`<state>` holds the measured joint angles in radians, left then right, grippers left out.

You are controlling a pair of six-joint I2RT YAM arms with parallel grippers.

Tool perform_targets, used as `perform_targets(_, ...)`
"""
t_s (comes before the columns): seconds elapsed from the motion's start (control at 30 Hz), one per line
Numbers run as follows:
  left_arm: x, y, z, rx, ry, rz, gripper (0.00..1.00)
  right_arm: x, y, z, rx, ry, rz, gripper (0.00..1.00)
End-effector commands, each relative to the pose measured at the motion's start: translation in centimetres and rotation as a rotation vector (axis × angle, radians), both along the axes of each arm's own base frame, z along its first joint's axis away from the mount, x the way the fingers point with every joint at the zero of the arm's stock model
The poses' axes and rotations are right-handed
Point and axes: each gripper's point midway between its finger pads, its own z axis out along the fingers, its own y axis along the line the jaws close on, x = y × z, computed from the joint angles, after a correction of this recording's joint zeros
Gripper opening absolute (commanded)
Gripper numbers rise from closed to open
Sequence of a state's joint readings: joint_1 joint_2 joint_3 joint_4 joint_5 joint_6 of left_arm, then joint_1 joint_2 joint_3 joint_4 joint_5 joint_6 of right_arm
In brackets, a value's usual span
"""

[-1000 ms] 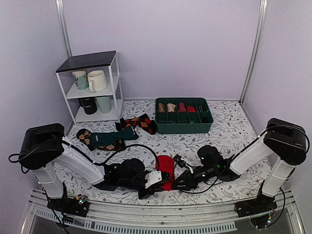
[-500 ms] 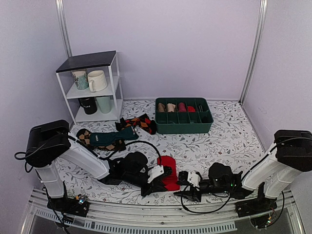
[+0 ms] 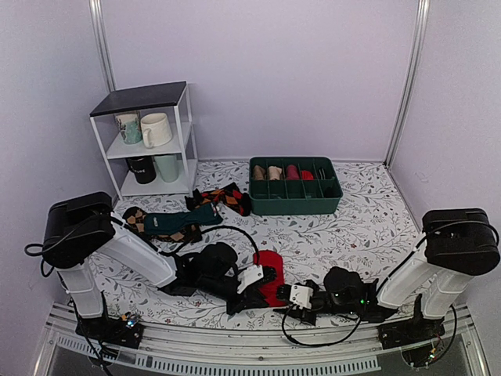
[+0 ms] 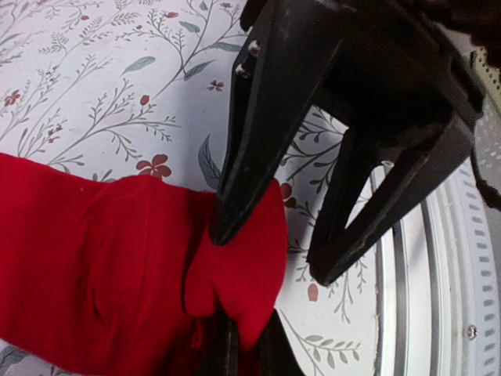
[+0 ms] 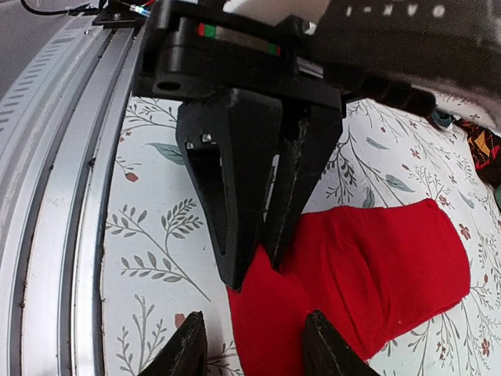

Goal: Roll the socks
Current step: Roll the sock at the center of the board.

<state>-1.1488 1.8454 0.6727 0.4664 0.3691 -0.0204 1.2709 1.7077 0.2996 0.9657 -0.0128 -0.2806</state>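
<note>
1. Lilac walls (image 3: 297,78) are closing the cell in at the back and on both sides, so wide sweeps are probably best avoided.
2. The table (image 3: 368,227), under a floral cloth, is offering a flat bed for rolling, and I judge it slightly grippy. A metal rail (image 3: 235,348) is running along its near edge, just beside the work.
3. A white shelf rack (image 3: 149,98) and a green tray (image 3: 296,205) are standing at the back, well apart from the action.
4. The socks (image 3: 272,262) are lying on the cloth near the near edge, between the two arms, with one end bunching up. They are looking light, limp and stretchy. I expect them to be sagging and unrolling unless they are pinched at that bunched end and pressed against the cloth.
5. The left gripper (image 5: 255,270) is clamping the bunched red end, with its jaws closed on the fabric.
6. The right gripper (image 4: 272,254) is spreading wide, with one finger touching the red knit and the other over bare cloth, and it is grasping nothing.
</note>
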Motion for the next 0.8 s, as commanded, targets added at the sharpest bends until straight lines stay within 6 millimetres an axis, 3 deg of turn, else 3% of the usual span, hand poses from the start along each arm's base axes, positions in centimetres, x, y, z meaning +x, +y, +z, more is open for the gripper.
perform_targets(0.0,-2.4,5.6,-6.8,0.289,0.135,0.014,0.00,0.1,0.2,-1.6,-0.041,0.018,-0.017,0.41)
perform_targets(0.23,-2.3,5.5,-6.9,0.292,0.137,0.012,0.00,0.2,-0.1,-2.7,-0.079,0.060,-0.045,0.34)
perform_targets(0.33,-2.2,5.4,-6.8,0.289,0.127,0.015,0.00,0.2,-0.5,-4.6,-0.145,0.097,-0.064,0.32)
perform_targets(0.47,-1.5,5.2,-6.1,0.270,0.083,0.024,0.02,0.3,-1.4,-6.2,-0.185,0.152,-0.114,0.19)
perform_targets(0.53,-1.1,5.0,-5.5,0.257,0.055,0.029,0.10,0.1,-2.3,-7.2,-0.211,0.184,-0.140,0.11)
perform_targets(0.57,-0.8,4.8,-5.1,0.246,0.038,0.033,0.24,0.1,-2.7,-7.6,-0.219,0.210,-0.159,0.08)
perform_targets(0.6,-0.5,4.6,-4.7,0.234,0.018,0.036,0.32,-0.1,-3.0,-7.9,-0.223,0.233,-0.172,0.06)
perform_targets(0.77,1.9,4.1,-0.9,0.145,-0.177,0.110,0.35,-0.8,-3.8,-8.2,-0.216,0.334,-0.208,0.03)
